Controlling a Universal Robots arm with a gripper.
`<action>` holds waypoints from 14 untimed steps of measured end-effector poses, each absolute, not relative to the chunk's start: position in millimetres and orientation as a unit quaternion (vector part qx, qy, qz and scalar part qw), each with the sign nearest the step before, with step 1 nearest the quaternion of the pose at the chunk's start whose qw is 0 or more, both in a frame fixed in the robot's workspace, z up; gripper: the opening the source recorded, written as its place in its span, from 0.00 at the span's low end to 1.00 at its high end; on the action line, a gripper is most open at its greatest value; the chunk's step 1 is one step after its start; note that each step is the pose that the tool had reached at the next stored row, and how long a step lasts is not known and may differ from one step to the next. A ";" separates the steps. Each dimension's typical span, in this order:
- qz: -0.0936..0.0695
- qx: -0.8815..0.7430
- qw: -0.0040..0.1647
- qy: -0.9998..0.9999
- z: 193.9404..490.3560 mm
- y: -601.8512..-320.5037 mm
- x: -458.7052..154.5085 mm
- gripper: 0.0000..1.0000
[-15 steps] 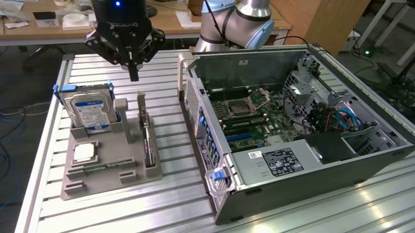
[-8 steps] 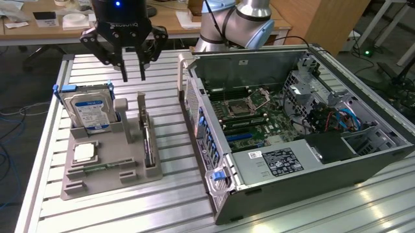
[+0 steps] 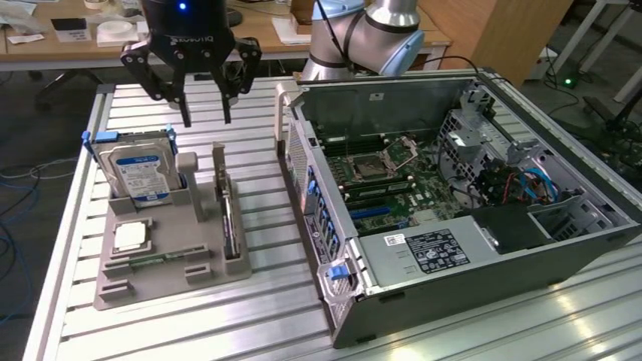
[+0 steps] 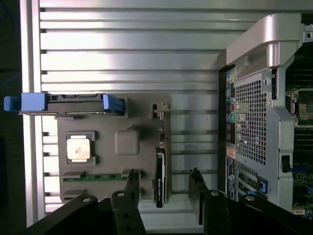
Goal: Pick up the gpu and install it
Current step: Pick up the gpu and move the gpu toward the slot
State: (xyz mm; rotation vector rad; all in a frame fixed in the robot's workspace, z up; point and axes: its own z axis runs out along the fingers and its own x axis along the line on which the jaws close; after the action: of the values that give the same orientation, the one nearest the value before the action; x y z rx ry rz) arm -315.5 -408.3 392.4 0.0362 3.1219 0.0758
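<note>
The gpu [image 3: 228, 218] stands on its long edge in a slot along one side of the grey holder [image 3: 171, 280], a thin dark card with a metal end. My gripper [image 3: 206, 113] hangs well above the holder, over the gpu, open, with nothing between its fingers. In the wrist view the gpu [image 4: 160, 176] appears edge-on, and its near end lies between the two black fingertips [image 4: 133, 188] of my gripper [image 4: 164, 196], which stand apart on either side of it. The open computer case [image 3: 452, 195] lies to the exterior view's right with its motherboard [image 3: 392, 180] exposed.
The holder also carries an upright blue-labelled hard drive [image 3: 140, 169], a square silver processor chip [image 3: 131, 237] and a green memory stick [image 3: 150, 262]. The case's rear panel [image 4: 254, 127] is close beside the gpu slot. Everything rests on a slatted aluminium table [image 3: 261, 323].
</note>
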 end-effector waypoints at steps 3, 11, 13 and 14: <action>0.024 0.005 0.009 1.000 391.5 -410.1 -315.4 0.53; 0.024 0.004 0.009 1.000 389.2 -414.8 -315.4 0.53; 0.024 0.004 0.009 1.000 388.8 -415.7 -315.3 0.53; 0.024 0.004 0.009 1.000 388.6 -416.2 -315.4 0.53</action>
State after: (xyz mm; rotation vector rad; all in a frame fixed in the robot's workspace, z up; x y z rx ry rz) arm -315.4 -416.2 388.6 0.0129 3.1235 0.0751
